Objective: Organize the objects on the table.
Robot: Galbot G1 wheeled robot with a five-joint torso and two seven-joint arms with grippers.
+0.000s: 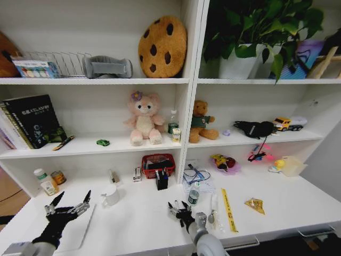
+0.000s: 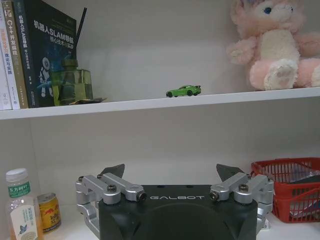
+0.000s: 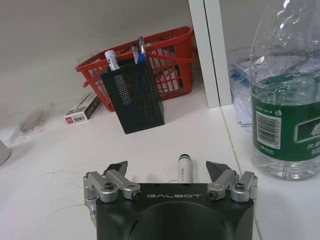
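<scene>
Low over the front of the white table [image 1: 133, 224], the right gripper [image 1: 179, 209] hangs with its fingers spread apart and nothing between them; in its wrist view the tips stand on either side of a white pen [image 3: 183, 167] lying flat on the table top, without touching it. Just beside that gripper stands a clear water bottle [image 3: 287, 100] with a green label, upright. The left gripper [image 1: 69, 205] is at the table's left front, also spread wide and empty, above the edge of a flat silver laptop [image 1: 80, 229]. A white mug [image 1: 111, 197] sits between the two arms. Farther back, a black mesh pen cup [image 3: 134, 95] stands upright and holds several pens, a blue one among them; right behind it, touching or nearly so, is a red basket [image 3: 165, 60], whose contents are too hidden to name. Against the back wall on the left stand a small drink bottle [image 2: 21, 210] and a yellow can [image 2: 48, 212] side by side. On the shelf above, a tiny green toy car [image 2: 184, 91] rests on its wheels, well apart from a pink plush toy [image 2: 277, 45] on one side and a green glass bottle [image 2: 71, 85] beside dark books [image 2: 45, 50] on the other.
</scene>
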